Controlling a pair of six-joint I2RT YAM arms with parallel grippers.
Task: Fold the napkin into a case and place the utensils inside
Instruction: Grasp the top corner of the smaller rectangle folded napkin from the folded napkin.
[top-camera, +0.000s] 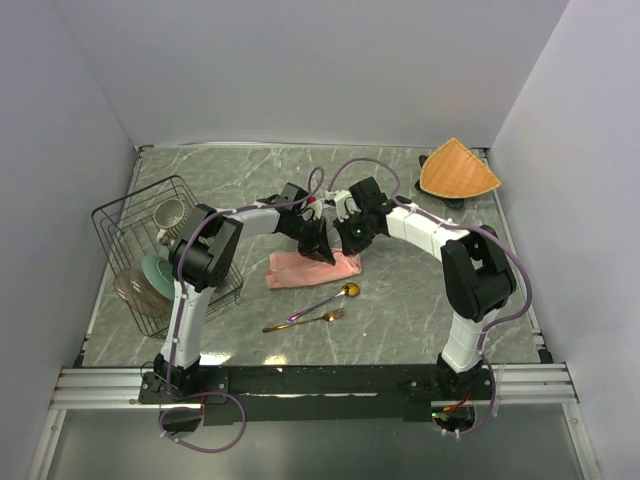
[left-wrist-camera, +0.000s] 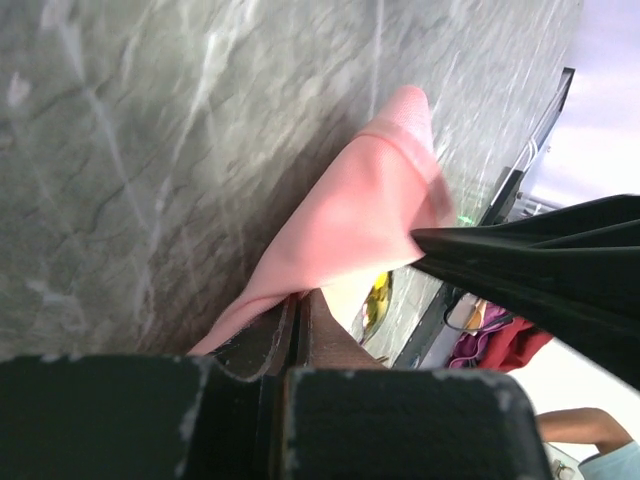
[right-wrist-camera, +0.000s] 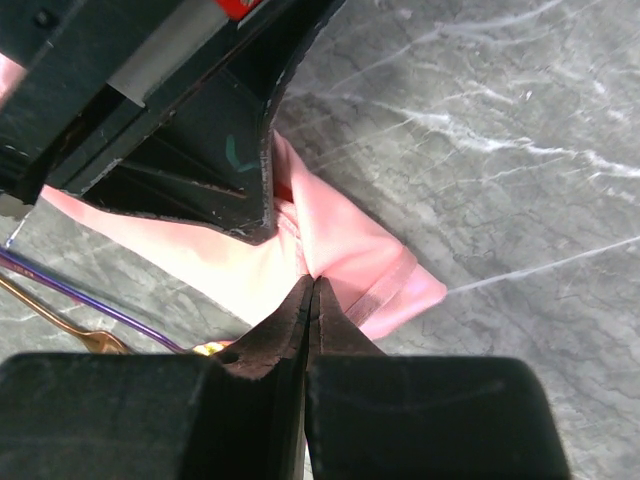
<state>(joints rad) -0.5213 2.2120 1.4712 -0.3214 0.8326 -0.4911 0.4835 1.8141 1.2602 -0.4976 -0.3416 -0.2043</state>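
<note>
The left arm (top-camera: 186, 305) and the right arm (top-camera: 462, 335) share one build: white link shells between bulky black joint housings, on black bases. A thin purple cable (top-camera: 528, 285) runs along each arm and trails below its base. The left gripper (left-wrist-camera: 298, 300) and the right gripper (right-wrist-camera: 311, 285) have matte black fingers (right-wrist-camera: 265, 345) with scuffed, pale-chipped edges. A small green light (top-camera: 357, 234) glows on the right wrist.
</note>
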